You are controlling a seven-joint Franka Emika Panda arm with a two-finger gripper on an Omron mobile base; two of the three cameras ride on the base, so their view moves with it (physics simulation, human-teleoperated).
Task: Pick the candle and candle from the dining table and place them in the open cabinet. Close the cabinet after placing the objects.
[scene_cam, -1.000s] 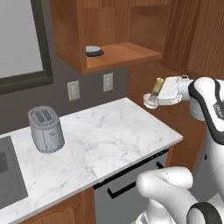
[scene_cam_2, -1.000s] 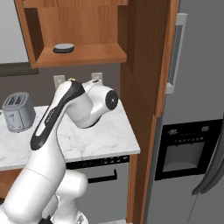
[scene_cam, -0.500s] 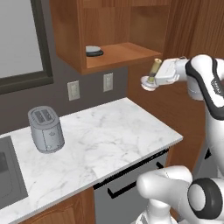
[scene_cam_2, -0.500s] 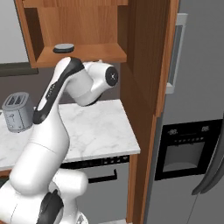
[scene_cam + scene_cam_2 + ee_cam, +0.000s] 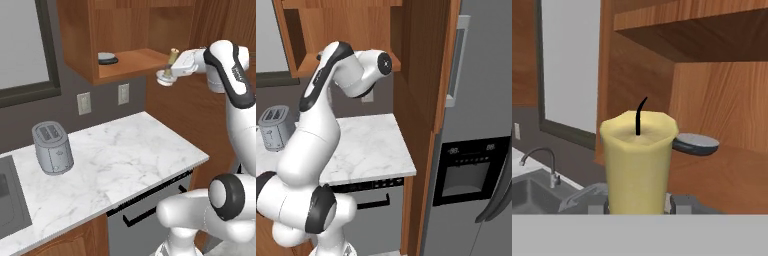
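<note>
Gripper clamped tight on the candle, right at the cabinet shelf's edge; grey dish sits further in.

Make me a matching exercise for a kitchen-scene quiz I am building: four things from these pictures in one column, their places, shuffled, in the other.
Things:
1. candle
2. dark grey dish
3. toaster
4. dishwasher front

Places:
A. on the marble counter, toward its left
B. under the counter edge
C. on the shelf inside the open cabinet
D. held in the end effector at the front edge of the cabinet shelf

Pairs: 1-D, 2-C, 3-A, 4-B
</note>
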